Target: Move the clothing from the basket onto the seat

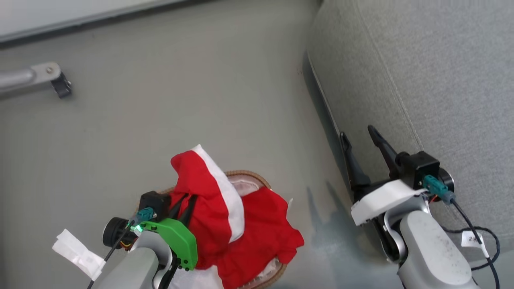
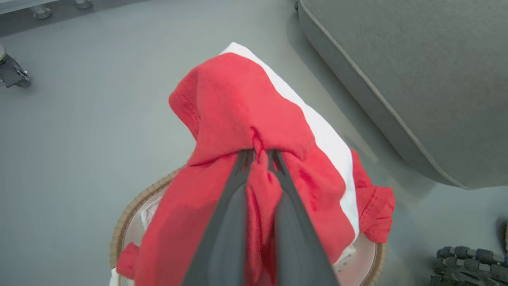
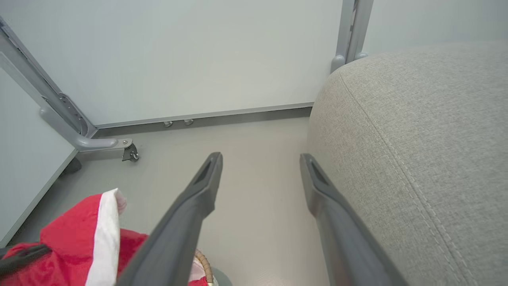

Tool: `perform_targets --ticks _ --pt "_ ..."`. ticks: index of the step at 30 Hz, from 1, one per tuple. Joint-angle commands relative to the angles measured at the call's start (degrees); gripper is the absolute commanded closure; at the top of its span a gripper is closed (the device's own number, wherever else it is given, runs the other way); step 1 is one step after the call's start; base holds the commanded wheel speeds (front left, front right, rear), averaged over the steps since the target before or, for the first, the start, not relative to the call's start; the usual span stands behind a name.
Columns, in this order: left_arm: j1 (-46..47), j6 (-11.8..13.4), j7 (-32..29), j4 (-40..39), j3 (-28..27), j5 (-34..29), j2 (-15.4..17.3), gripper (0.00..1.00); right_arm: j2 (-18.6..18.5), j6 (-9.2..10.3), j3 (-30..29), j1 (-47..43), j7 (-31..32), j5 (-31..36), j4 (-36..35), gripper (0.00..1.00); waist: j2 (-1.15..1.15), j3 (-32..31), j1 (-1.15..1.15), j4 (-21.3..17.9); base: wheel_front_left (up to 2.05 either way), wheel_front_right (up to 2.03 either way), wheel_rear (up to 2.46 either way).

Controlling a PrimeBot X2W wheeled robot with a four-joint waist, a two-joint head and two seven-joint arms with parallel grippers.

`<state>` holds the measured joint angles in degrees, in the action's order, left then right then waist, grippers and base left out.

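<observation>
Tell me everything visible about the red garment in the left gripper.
The red garment is soft, thin-looking fabric with a broad white stripe down one side and stitched hems. The left gripper is shut on a bunched fold, holding it peaked above the basket, whose rim its lower folds drape over. It does not touch the sofa.

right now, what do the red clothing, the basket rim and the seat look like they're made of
The clothing: soft matte knit, likely cotton jersey; it bunches in folds and shows a stitched hem. The basket rim: tan woven strands, perhaps rattan or an imitation. The seat: grey matte woven upholstery; coarse weave and stitched seams show.
</observation>
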<state>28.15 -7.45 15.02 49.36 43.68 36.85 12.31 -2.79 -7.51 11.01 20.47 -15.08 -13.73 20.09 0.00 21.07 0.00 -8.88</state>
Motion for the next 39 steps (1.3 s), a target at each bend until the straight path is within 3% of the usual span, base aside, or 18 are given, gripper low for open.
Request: perform_targets --ticks 1,10,14,26,33,39 --pt "-2.07 0.19 0.21 -1.49 -1.86 -1.29 -0.01 1.0 -0.25 0.04 -0.17 -1.58 -0.13 -0.34 0.38 0.0 0.0 -7.21 0.0 2.95 0.0 0.0 0.0" --pt "-7.84 0.03 0.21 -14.91 -15.22 -8.47 -1.76 1.0 -0.26 0.04 0.33 -5.7 -0.13 -1.51 2.03 0.0 0.0 -14.51 0.0 3.75 0.0 0.0 0.0" --pt "-9.04 -0.01 0.21 -21.27 -18.72 -9.83 -3.74 1.0 -0.24 0.04 0.9 -7.25 -0.13 -1.79 2.36 0.0 0.0 -16.83 0.0 3.98 0.0 0.0 0.0" --pt "-10.94 -0.03 0.21 -30.88 -18.58 -11.18 -5.78 1.0 -0.21 0.04 6.67 -7.39 -0.13 -1.0 -0.84 0.0 0.0 -19.68 0.0 4.78 0.0 0.0 0.0" --pt "-11.36 -0.04 0.21 -30.51 -16.95 -10.74 -6.13 1.0 -0.96 0.04 18.65 -1.96 -0.13 1.1 -4.49 0.0 0.0 -19.69 0.0 5.7 0.0 0.0 0.0" --pt "-11.54 -0.04 0.22 -29.95 -14.89 -9.96 -6.4 1.0 -1.57 0.04 27.93 4.32 -0.12 2.88 -0.64 0.0 0.0 -19.81 0.0 6.75 0.0 0.0 0.0"
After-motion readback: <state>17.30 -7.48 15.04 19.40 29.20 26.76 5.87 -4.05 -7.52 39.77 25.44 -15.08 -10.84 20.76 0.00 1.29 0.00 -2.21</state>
